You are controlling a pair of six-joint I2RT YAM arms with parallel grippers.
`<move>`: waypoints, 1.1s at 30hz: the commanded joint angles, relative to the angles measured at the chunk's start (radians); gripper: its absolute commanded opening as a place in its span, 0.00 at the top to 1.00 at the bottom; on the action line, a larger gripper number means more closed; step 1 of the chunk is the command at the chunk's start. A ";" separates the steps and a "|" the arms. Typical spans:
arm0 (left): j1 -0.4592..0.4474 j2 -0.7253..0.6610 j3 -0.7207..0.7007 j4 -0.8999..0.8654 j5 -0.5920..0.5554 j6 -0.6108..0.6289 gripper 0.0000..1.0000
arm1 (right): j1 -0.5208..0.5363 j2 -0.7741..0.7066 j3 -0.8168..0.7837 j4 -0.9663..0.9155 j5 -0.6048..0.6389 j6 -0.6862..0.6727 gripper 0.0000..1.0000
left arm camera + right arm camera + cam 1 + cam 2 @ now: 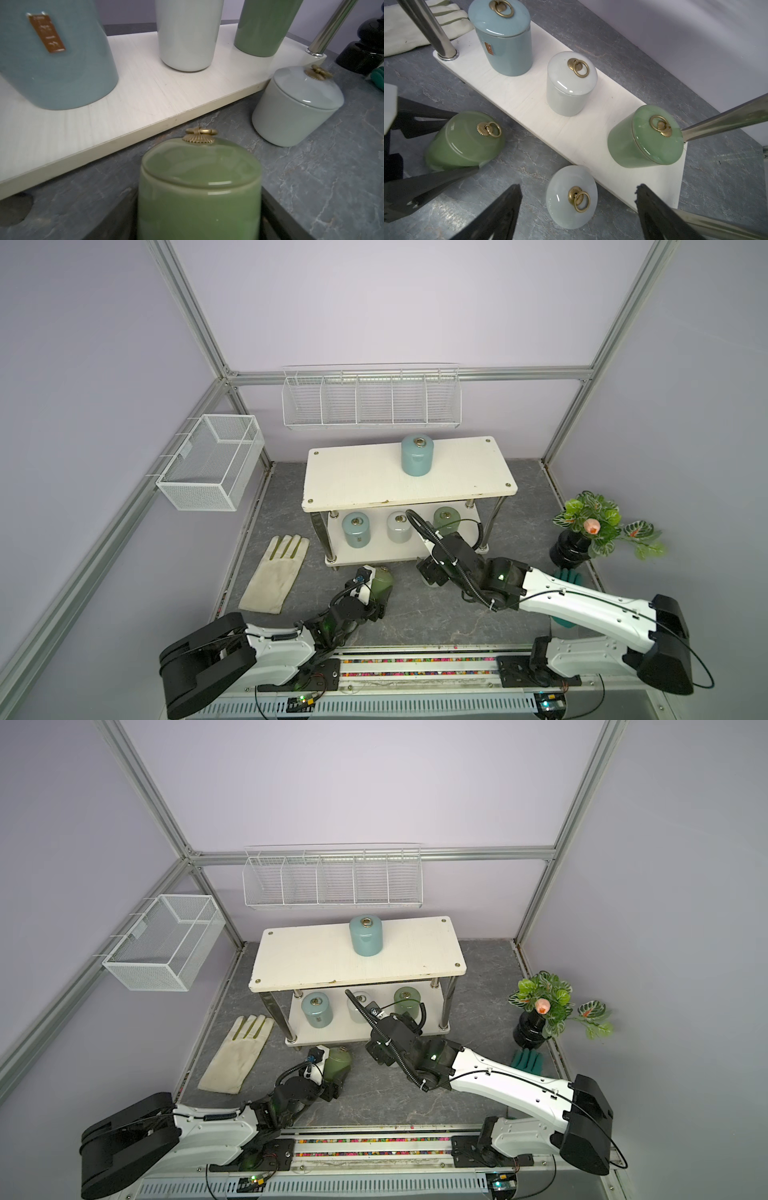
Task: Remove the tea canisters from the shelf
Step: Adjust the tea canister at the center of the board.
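The cream two-tier shelf carries one pale blue tea canister on its top board. Its lower board holds a pale blue, a white and a green canister. In front of the shelf my left gripper is shut on an olive green canister, which leans over just above the grey floor. My right gripper hangs open above another white canister, which stands on the floor by the shelf's front edge; the fingers are clear of it.
A cream glove lies left of the shelf. A mesh basket hangs on the left wall and a wire rack on the back wall. At the right are a black pot with a plant and a teal glove.
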 commanded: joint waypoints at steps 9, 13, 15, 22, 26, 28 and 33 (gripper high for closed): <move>-0.018 0.400 0.161 0.283 0.085 0.055 0.40 | 0.004 -0.032 -0.033 0.051 0.025 -0.050 0.11; -0.019 0.350 0.127 0.243 0.093 0.024 0.39 | 0.004 -0.034 -0.046 0.059 0.031 -0.057 0.11; -0.026 0.303 0.111 0.159 0.072 0.010 0.39 | 0.005 -0.031 -0.049 0.070 0.034 -0.059 0.11; -0.052 0.437 0.041 0.307 0.029 0.008 0.39 | 0.007 0.014 -0.029 0.081 0.025 -0.061 0.11; -0.092 0.594 0.021 0.507 -0.042 0.055 0.36 | 0.006 0.049 -0.005 0.087 0.022 -0.066 0.11; -0.092 0.699 0.020 0.601 -0.062 0.070 0.34 | 0.008 0.073 0.019 0.068 0.021 -0.070 0.11; -0.120 0.855 0.072 0.611 -0.091 0.054 0.33 | 0.017 0.094 0.056 0.045 0.034 -0.069 0.11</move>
